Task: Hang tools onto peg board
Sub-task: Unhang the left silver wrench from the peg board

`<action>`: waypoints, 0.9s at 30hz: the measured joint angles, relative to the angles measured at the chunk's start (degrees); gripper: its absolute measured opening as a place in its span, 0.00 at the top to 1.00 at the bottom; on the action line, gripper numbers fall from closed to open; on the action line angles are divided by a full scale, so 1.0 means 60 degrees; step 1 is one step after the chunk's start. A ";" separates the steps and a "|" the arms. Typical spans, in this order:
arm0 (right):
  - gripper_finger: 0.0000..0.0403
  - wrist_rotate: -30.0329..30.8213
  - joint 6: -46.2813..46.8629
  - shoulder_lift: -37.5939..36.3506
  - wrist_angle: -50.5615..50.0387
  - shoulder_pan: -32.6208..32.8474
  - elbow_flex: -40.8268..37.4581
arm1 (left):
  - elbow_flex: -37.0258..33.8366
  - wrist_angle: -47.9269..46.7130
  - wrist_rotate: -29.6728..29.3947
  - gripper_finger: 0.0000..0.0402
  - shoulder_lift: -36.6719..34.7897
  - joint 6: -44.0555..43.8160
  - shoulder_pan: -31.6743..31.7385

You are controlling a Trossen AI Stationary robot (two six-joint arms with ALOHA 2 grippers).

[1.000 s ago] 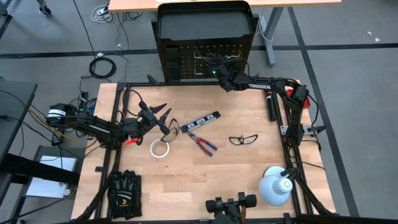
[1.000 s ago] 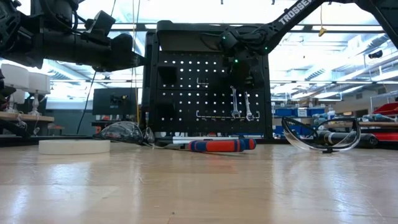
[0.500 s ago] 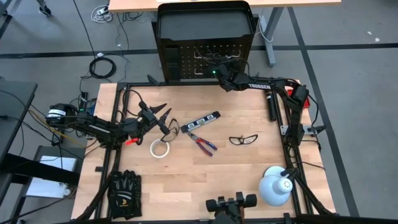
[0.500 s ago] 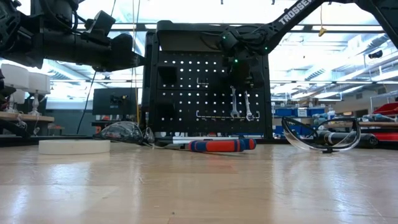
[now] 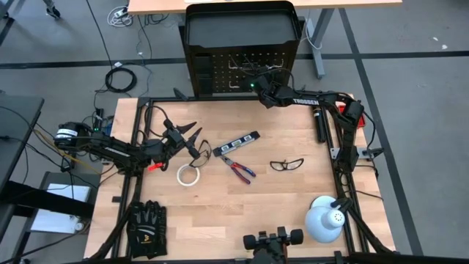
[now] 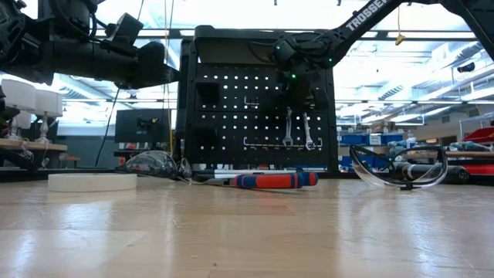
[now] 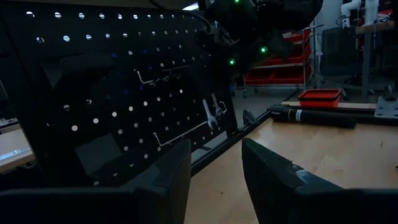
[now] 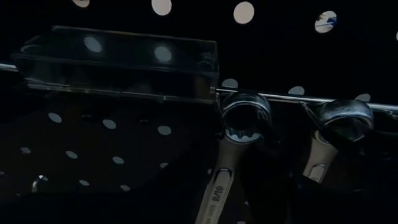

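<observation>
The black peg board (image 5: 212, 73) stands upright at the table's far edge. Two silver wrenches (image 6: 287, 127) (image 6: 306, 130) hang on it by their ring ends from a thin rail (image 8: 286, 96); they also show in the right wrist view (image 8: 239, 124) (image 8: 339, 121). My right gripper (image 5: 255, 77) is up against the board just above them; its fingers are hidden. My left gripper (image 5: 187, 139) hovers open and empty at the table's left. The tape roll (image 5: 189, 174), level bar (image 5: 236, 143), pliers (image 5: 238, 167) and glasses (image 5: 286, 164) lie on the table.
Black gloves (image 5: 146, 224) lie at the near left and a white dome lamp (image 5: 325, 220) stands at the near right. A black cylinder (image 5: 319, 123) lies along the right edge. A clear plastic holder (image 8: 118, 62) sits on the board beside the wrenches. A red box (image 7: 318, 96) stands on the table's far right corner.
</observation>
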 joint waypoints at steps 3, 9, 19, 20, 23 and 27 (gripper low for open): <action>0.72 0.0000 0.0000 0.0000 -0.0063 0.0000 0.0000 | 0.0000 0.0000 0.0000 0.64 0.0000 0.0004 0.0000; 0.76 0.0000 -0.0001 0.0001 -0.0165 0.0000 0.0000 | 0.0000 0.0000 0.0000 0.64 0.0000 0.0001 0.0000; 0.84 0.0117 -0.0029 0.0002 -0.0202 -0.0007 -0.0004 | 0.0000 -0.0001 0.0000 0.64 0.0000 0.0001 0.0000; 0.84 0.0121 -0.0032 0.0000 -0.0202 -0.0007 -0.0004 | 0.0000 -0.0004 0.0000 0.64 0.0000 0.0001 0.0000; 0.85 0.0120 -0.0033 0.0000 -0.0198 -0.0007 -0.0004 | 0.0000 -0.0004 -0.0003 0.64 0.0000 0.0004 0.0000; 0.84 0.0107 -0.0004 0.0000 -0.0211 -0.0007 -0.0004 | 0.0000 -0.0004 0.0000 0.64 0.0000 0.0000 0.0000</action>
